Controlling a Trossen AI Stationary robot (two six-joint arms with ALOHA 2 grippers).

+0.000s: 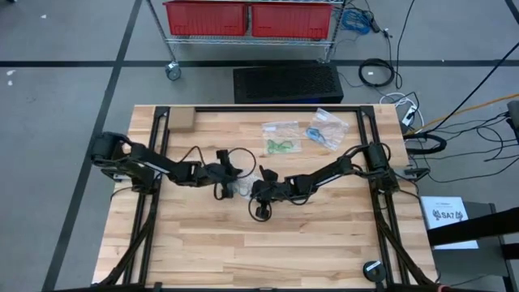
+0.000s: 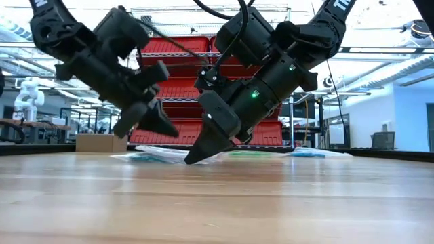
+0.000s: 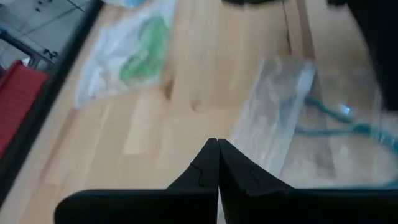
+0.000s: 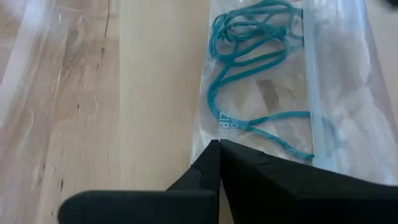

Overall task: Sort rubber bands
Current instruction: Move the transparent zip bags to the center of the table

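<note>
My right gripper [image 4: 219, 144] closed, empty, near edge of clear zip bag [image 4: 336, 93] holding teal rubber bands [image 4: 249, 37]; left gripper [image 3: 218, 144] also closed, empty. Risk: slick plastic slips out once gripped, bands spill.

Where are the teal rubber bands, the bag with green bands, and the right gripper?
teal rubber bands [image 4: 249, 37], right wrist view, tangled loops.
bag with green bands [image 1: 281, 146], high view, middle.
right gripper [image 4: 219, 149], right wrist view, shut fingertips.

Two bags [image 1: 304, 134] beyond both arms
</note>
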